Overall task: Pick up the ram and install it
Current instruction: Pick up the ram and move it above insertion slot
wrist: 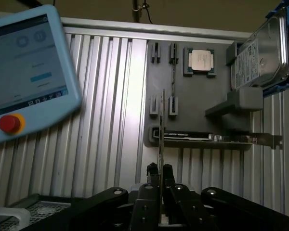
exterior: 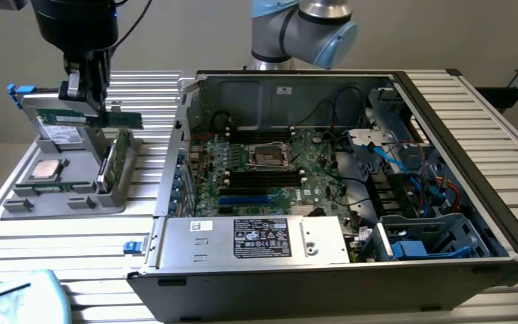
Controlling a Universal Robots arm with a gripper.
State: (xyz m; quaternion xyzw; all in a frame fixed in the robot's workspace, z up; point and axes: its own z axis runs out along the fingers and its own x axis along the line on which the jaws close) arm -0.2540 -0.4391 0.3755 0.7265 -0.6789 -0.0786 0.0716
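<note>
Black gripper [wrist: 160, 169] pinches the long green ram stick [wrist: 162, 126] above the grey plastic holder [wrist: 197, 107]. The edge grip probably leaves its contacts free for slotting.

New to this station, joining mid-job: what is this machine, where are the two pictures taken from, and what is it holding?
It is one robot arm with a two-finger gripper. One picture comes from a camera off the arm; the other from a camera on the wrist, looking past the gripper. The gripper is shut on the ram, a thin green stick, above a grey parts holder that carries a hard drive and a processor chip. On the exterior view's right stands the open computer case.
</note>
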